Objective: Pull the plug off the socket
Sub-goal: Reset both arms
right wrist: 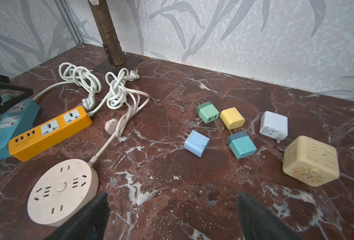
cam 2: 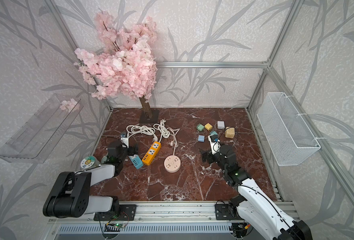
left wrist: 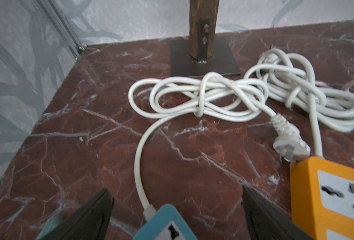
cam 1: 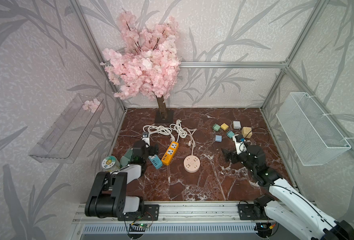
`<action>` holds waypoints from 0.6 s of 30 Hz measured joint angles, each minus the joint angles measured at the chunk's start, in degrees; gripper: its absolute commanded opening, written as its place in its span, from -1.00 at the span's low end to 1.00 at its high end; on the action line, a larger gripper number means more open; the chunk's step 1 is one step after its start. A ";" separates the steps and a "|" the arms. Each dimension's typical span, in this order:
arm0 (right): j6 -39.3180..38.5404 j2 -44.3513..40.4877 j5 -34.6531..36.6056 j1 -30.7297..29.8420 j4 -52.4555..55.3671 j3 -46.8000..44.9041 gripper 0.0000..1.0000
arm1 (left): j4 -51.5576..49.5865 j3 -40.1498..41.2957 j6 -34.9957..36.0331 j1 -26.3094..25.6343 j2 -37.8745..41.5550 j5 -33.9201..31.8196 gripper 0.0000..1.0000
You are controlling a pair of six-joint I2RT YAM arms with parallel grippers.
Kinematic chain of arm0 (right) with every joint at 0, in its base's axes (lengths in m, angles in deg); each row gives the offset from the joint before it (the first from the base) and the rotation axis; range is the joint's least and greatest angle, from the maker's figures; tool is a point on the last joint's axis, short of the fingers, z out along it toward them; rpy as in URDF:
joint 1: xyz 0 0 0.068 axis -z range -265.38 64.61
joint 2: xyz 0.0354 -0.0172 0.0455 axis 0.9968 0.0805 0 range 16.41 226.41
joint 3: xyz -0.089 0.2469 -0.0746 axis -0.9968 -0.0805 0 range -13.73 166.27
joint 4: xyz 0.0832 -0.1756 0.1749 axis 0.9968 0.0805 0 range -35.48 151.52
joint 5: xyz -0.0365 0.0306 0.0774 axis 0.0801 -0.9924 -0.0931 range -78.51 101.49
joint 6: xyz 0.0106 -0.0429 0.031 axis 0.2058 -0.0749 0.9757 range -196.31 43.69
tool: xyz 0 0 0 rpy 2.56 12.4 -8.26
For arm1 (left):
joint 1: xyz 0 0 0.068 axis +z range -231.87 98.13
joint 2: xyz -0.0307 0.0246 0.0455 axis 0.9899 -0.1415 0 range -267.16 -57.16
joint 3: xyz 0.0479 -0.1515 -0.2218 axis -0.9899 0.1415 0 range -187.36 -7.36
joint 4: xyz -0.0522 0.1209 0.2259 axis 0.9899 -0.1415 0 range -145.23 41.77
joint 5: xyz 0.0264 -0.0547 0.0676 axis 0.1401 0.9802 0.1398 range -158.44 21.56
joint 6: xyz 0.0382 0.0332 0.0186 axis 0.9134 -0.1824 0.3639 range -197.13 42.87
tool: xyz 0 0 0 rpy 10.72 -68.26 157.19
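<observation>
Both the left gripper [left wrist: 176, 189] and right gripper [right wrist: 172, 193] gape empty, so I'd pin the teal plastic power strip [cam 1: 155, 161], left of centre in both top views, though I see no plug seated.

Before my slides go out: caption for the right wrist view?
Open right gripper faces loose adapters, a round socket and an orange strip.

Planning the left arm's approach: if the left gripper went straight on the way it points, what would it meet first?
Most likely the blue power strip, whose cord end lies between the fingers of the open left gripper in the wrist view; how far above it they hang is unclear.
</observation>
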 measured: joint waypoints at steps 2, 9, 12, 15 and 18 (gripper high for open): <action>0.00 0.55 -0.26 0.00 -0.66 0.00 0.99 | 5.16 1.18 -0.24 0.13 -4.94 -1.07 0.99; -1.46 7.98 2.40 1.64 -4.24 0.02 0.98 | 3.93 -1.95 -2.84 0.74 -5.64 -5.64 0.99; -1.88 12.07 1.66 7.08 -5.27 0.02 0.99 | 4.11 -2.86 -3.43 0.87 -5.51 -6.64 0.99; -1.88 14.60 0.20 13.11 -8.46 -0.39 0.99 | 3.63 -2.93 -3.85 0.92 -5.42 -7.02 0.99; -2.21 17.44 -0.92 17.20 -12.72 -1.51 0.99 | 3.19 -2.93 -3.93 0.98 -5.42 -7.08 0.99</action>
